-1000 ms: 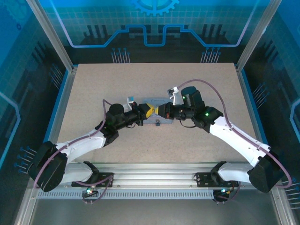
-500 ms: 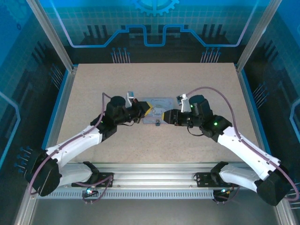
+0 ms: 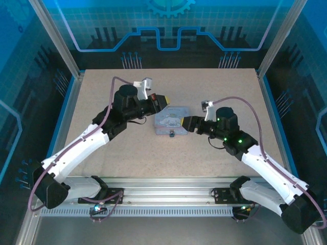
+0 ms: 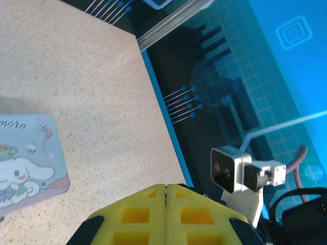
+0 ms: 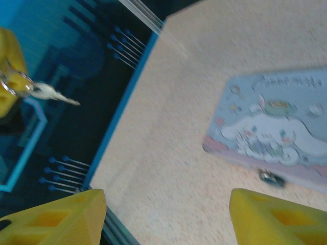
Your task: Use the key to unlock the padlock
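left hand (image 3: 162,102): raised over the speckled beige worktop (image 3: 219,87), clenched on the small pale metal key (image 5: 51,93) at its ring | right hand (image 5: 166,214): spread wide, empty, high above the right edge of the pale blue cartoon tin (image 5: 276,135) | tiny dark padlock (image 5: 271,177): against the tin's near side

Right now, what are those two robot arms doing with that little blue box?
They are working on opening a lock. The left gripper is shut on the key and holds it up in the air, away from the box. The right gripper is open, up in the air above the right edge of the blue tin. The tiny padlock sits at the tin's near edge, and the key is not in it yet.
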You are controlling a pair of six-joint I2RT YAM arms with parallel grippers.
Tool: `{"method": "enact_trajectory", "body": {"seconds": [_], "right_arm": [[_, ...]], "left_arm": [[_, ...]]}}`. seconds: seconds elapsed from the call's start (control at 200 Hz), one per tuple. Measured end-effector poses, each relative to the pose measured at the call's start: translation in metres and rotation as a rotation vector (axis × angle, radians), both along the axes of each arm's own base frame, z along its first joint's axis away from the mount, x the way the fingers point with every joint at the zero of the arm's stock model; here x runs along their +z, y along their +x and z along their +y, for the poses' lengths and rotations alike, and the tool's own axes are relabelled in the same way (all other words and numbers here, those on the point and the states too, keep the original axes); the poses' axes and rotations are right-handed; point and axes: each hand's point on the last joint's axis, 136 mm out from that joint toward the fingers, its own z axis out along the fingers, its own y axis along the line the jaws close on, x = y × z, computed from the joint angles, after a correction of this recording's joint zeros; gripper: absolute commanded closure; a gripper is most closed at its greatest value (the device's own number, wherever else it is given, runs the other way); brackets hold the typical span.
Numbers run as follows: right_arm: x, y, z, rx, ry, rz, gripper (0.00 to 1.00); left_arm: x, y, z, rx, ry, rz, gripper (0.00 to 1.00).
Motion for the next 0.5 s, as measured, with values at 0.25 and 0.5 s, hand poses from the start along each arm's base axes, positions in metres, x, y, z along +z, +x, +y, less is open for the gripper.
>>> {"method": "enact_trajectory", "body": {"seconds": [0.25,0.5], "right_arm": [[0.046,0.021,0.015,0.043,0.219,-0.112,0.43],[0.102,0.019,0.015,0.078,0.414,-0.25,0.49]], "left_arm": [[0.017,-0.001,-0.012,-0.048,-0.019,-0.088,1.0],[0.029,-0.007,-0.025,-0.079,-0.099,-0.118,1.0]]}}
